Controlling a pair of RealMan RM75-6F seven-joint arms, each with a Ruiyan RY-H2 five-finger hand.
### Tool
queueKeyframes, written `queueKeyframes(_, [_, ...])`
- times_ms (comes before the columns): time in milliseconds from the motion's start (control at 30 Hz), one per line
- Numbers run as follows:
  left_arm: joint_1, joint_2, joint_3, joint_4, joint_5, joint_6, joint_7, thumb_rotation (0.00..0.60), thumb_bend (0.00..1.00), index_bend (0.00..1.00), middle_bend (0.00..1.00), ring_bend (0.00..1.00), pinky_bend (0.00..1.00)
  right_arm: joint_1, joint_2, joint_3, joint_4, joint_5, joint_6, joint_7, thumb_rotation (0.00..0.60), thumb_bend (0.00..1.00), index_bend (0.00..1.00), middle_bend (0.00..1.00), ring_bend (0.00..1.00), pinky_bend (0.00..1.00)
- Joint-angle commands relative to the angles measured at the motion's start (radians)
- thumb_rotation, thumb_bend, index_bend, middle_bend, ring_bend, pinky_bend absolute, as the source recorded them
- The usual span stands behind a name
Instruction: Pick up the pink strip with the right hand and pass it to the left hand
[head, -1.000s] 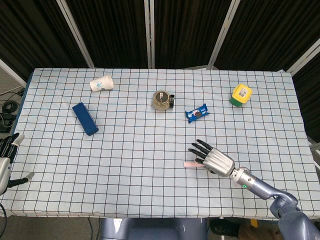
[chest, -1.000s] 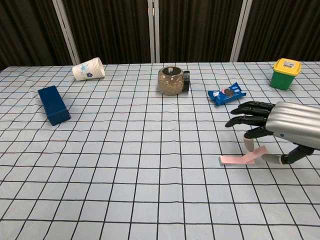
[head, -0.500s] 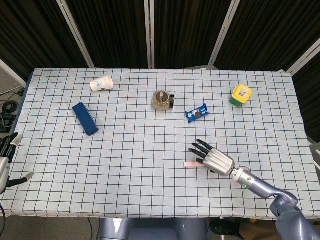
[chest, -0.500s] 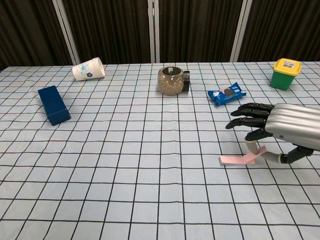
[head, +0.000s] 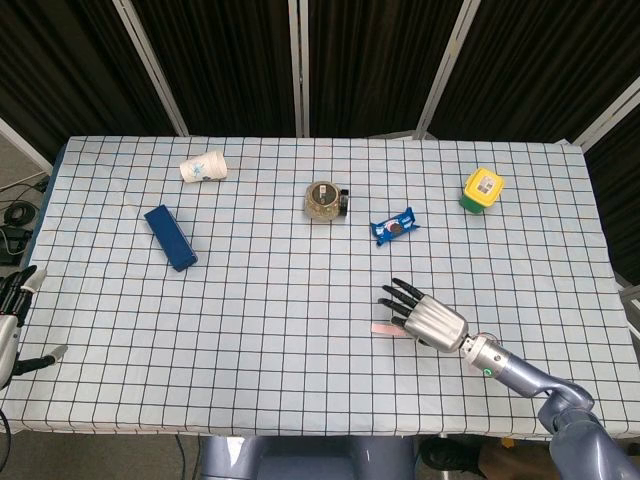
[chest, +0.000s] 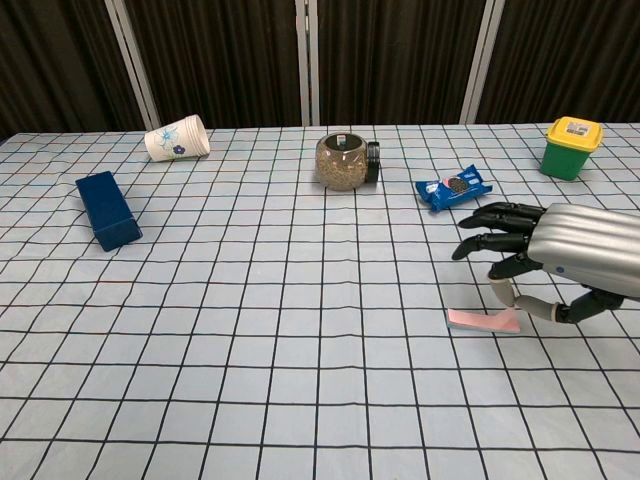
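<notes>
1. Checked cloth, pale blue with a dark grid, covers the table (chest: 250, 400) smoothly.
2. Right hand (chest: 560, 262), ribbed silver metal with black fingers (chest: 490, 243) extended, pinches the near end of the strip between thumb and a lower finger.
3. Left hand (head: 8, 318) shows partly at the table's left edge; it is spread open.
4. Flat pink strip (chest: 482, 320), thin and matte, lies on the cloth under the right hand, well in front of the glossy blue snack packet (chest: 453, 188).

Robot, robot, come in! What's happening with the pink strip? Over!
Right hand pinching pink strip at table. Left hand open, far off. Nothing between.
</notes>
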Motion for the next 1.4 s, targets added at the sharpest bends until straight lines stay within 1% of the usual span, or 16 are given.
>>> queueKeyframes(33, [-0.002,-0.001,0.001,0.001,-0.001,-0.004,0.0,0.6,0.0,0.0,0.0,0.0,0.0,0.005,0.006,0.013,-0.025,0.016,0.013,0.012,0.6,0.45,0.71,0.19,0.0,0.0])
queueKeyframes(133, [-0.007,-0.004,0.0,0.004,-0.001,-0.013,-0.004,0.6,0.0,0.0,0.0,0.0,0.0,0.014,0.018,0.032,-0.067,0.036,0.021,0.024,0.6,0.45,0.71,0.19,0.0,0.0])
queueKeyframes(200, [-0.015,-0.01,-0.003,0.012,0.001,-0.02,-0.011,0.6,0.0,0.0,0.0,0.0,0.0,0.03,0.035,0.055,-0.119,0.055,0.03,0.028,0.6,0.45,0.71,0.19,0.0,0.0])
queueKeyframes(333, [-0.033,-0.024,-0.005,0.037,0.044,-0.024,-0.057,0.6,0.0,0.0,0.0,0.0,0.0,0.067,0.074,0.086,-0.21,0.06,0.059,-0.026,0.6,0.45,0.72,0.18,0.0,0.0])
queueKeyframes(433, [-0.045,-0.042,-0.004,0.058,0.076,-0.023,-0.082,0.6,0.0,0.0,0.0,0.0,0.0,0.098,0.118,0.105,-0.309,0.062,0.053,-0.075,0.6,0.45,0.72,0.18,0.0,0.0])
queueKeyframes(533, [-0.068,-0.055,-0.007,0.073,0.087,-0.049,-0.103,0.6,0.0,0.0,0.0,0.0,0.0,0.123,0.163,0.129,-0.426,0.073,0.031,-0.125,0.6,0.46,0.72,0.18,0.0,0.0])
queueKeyframes(600, [-0.094,-0.079,-0.016,0.102,0.099,-0.07,-0.136,0.6,0.0,0.02,0.0,0.0,0.0,0.142,0.194,0.153,-0.512,0.082,0.018,-0.175,0.6,0.46,0.72,0.18,0.0,0.0])
queueKeyframes(633, [-0.104,-0.087,-0.018,0.114,0.101,-0.08,-0.149,0.6,0.0,0.03,0.0,0.0,0.0,0.148,0.204,0.161,-0.543,0.086,0.009,-0.192,0.6,0.46,0.72,0.18,0.0,0.0])
queueKeyframes(767, [-0.171,-0.138,-0.03,0.174,0.125,-0.147,-0.235,0.6,0.0,0.08,0.0,0.0,0.0,0.186,0.266,0.203,-0.727,0.109,-0.059,-0.291,0.6,0.46,0.72,0.18,0.0,0.0])
queueKeyframes(867, [-0.226,-0.164,-0.034,0.178,0.132,-0.215,-0.302,0.6,0.0,0.12,0.0,0.0,0.0,0.219,0.296,0.236,-0.834,0.127,-0.123,-0.369,0.6,0.45,0.72,0.18,0.0,0.0])
queueKeyframes(967, [-0.294,-0.197,-0.053,0.174,0.123,-0.295,-0.343,0.6,0.0,0.22,0.0,0.0,0.0,0.252,0.31,0.273,-0.923,0.148,-0.18,-0.427,0.6,0.46,0.72,0.18,0.0,0.0])
queueKeyframes(1033, [-0.331,-0.221,-0.069,0.174,0.103,-0.336,-0.351,0.6,0.0,0.27,0.0,0.0,0.0,0.264,0.321,0.294,-0.987,0.17,-0.217,-0.468,0.6,0.46,0.72,0.18,0.0,0.0])
queueKeyframes(1100, [-0.357,-0.239,-0.08,0.171,0.089,-0.364,-0.354,0.6,0.0,0.32,0.0,0.0,0.0,0.271,0.327,0.308,-1.03,0.186,-0.24,-0.497,0.6,0.46,0.72,0.18,0.0,0.0])
queueKeyframes(1267, [-0.398,-0.283,-0.107,0.157,0.046,-0.396,-0.353,0.6,0.0,0.43,0.0,0.0,0.0,0.279,0.323,0.335,-1.091,0.226,-0.28,-0.543,0.6,0.46,0.72,0.18,0.0,0.0])
queueKeyframes(1400, [-0.442,-0.302,-0.122,0.14,-0.004,-0.461,-0.339,0.6,0.0,0.45,0.0,0.0,0.0,0.279,0.305,0.358,-1.131,0.284,-0.317,-0.58,0.6,0.46,0.72,0.18,0.0,0.0])
